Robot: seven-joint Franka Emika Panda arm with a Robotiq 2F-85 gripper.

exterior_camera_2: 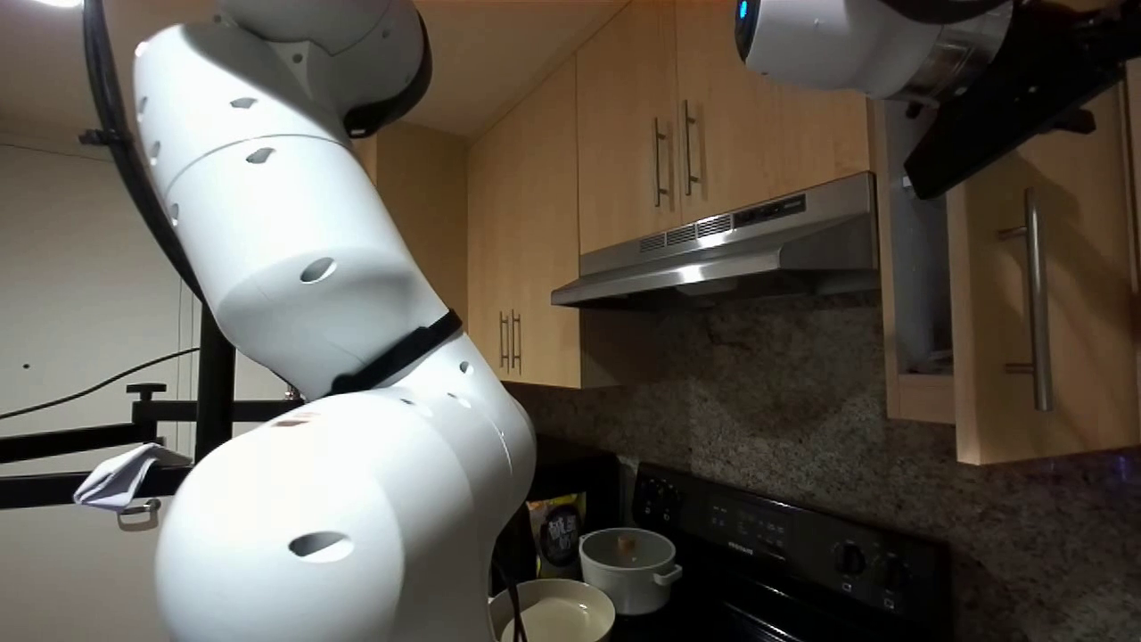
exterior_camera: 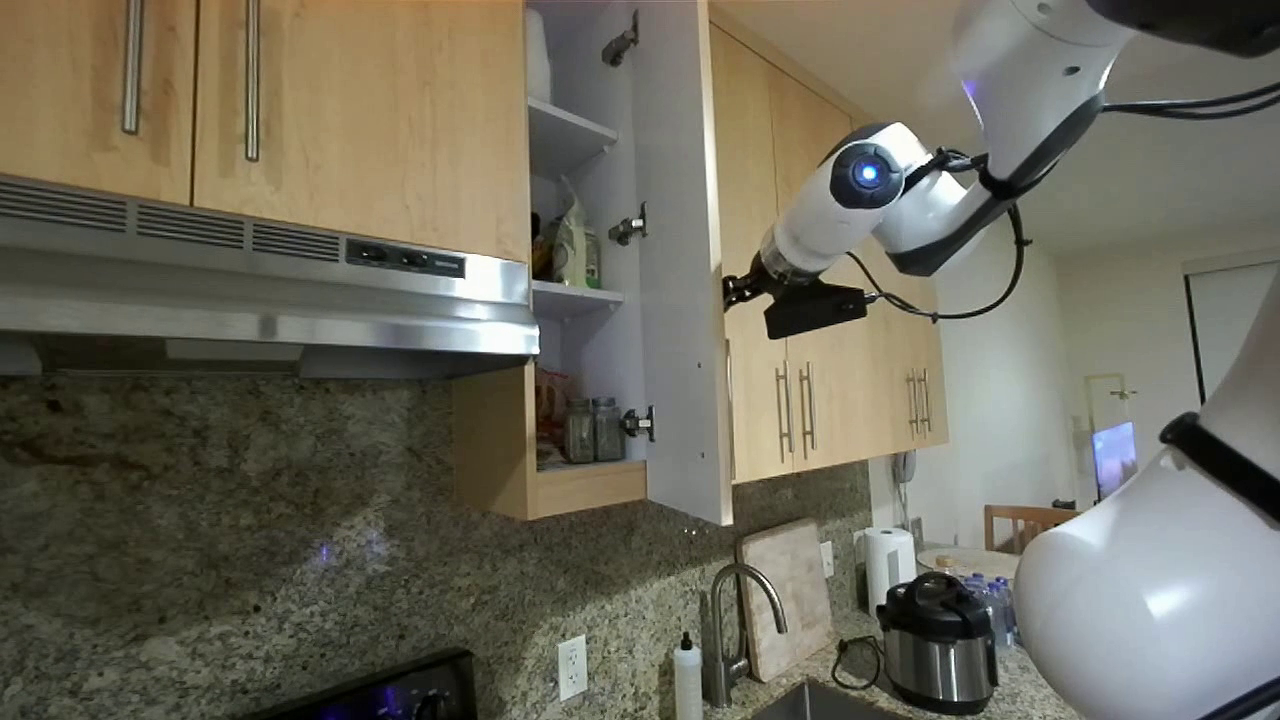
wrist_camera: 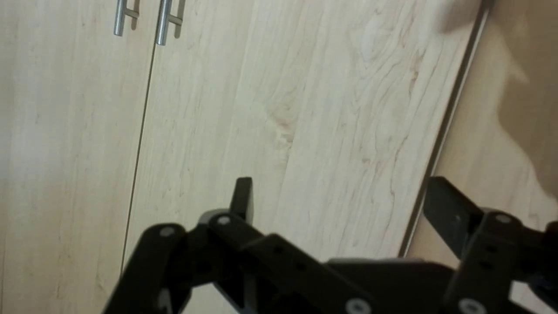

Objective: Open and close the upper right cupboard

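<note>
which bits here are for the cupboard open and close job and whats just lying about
For the job:
upper right cupboard, standing open
its door
its bar handle
hand, fingers apart

Just lying about:
two jars inside the cupboard
black-lidded cooker
leaning board
paper towel roll
lidded pot

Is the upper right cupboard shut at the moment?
No: in an exterior view its door stands open, with jars showing inside.
</note>
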